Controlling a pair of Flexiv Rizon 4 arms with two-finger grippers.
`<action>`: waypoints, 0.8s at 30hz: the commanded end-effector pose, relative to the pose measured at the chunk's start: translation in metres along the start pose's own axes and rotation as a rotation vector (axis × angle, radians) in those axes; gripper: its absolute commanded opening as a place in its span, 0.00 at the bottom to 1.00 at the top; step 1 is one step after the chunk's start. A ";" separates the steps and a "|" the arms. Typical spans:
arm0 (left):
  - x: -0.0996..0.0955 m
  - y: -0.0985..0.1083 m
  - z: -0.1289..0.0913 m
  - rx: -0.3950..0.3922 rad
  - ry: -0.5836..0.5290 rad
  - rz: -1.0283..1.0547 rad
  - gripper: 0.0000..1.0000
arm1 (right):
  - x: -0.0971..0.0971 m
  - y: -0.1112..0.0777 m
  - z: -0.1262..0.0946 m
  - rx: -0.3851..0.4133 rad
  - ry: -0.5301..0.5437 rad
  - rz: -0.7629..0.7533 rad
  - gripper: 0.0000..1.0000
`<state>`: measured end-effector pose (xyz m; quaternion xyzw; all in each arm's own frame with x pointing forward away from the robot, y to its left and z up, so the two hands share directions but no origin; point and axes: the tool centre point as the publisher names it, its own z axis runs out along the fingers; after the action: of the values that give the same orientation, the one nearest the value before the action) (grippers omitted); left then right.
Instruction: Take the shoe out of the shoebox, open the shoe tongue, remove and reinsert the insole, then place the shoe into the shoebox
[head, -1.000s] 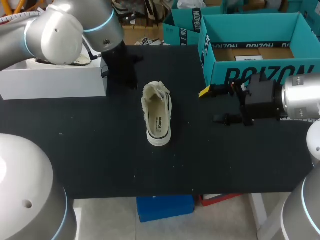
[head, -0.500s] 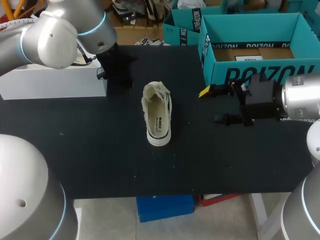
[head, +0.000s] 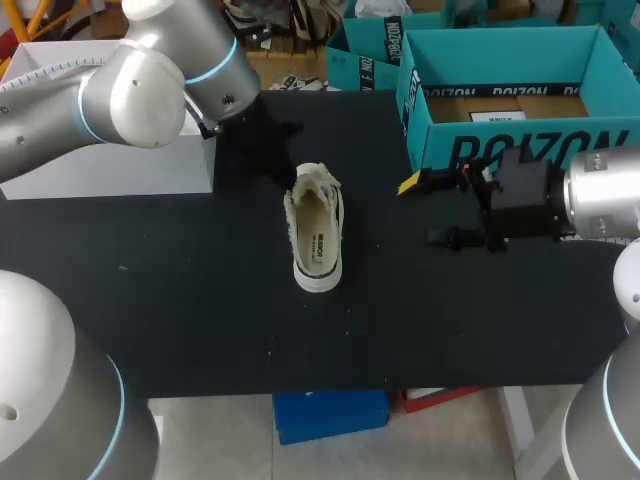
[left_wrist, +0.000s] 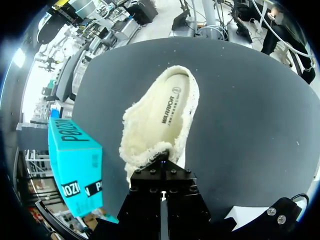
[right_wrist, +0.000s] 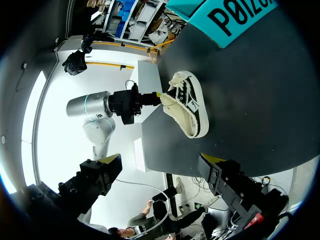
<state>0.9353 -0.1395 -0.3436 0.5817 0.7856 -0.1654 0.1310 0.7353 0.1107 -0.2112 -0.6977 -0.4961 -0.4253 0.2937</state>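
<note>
lying on the table (head: 200, 300), the shoe (head: 316, 232) is out of the shoebox (head: 520, 145); tongue and insole steps are judged undone. the right gripper (head: 425, 210) is held wide, empty. the left gripper (right_wrist: 158, 97) is at the shoe's far rim, where its hold cannot be told; its yellow tip is shown only in the right wrist view.

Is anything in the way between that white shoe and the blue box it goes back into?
Nothing lies on the table between the shoe and the shoebox. Only the open right gripper hangs close to that path, just before the box's front wall.
</note>
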 end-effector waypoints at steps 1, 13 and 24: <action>-0.006 0.000 0.015 0.016 0.000 0.010 0.00 | 0.000 0.000 0.001 0.000 0.000 0.000 1.00; 0.019 -0.018 0.006 0.045 0.036 0.047 0.00 | 0.000 0.000 0.001 0.000 0.000 0.000 1.00; 0.012 -0.004 -0.017 0.008 0.027 0.053 0.00 | 0.000 0.000 0.001 0.000 0.000 0.000 1.00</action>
<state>0.9280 -0.1210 -0.3363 0.6042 0.7715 -0.1590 0.1201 0.7353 0.1107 -0.2112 -0.6977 -0.4961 -0.4253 0.2937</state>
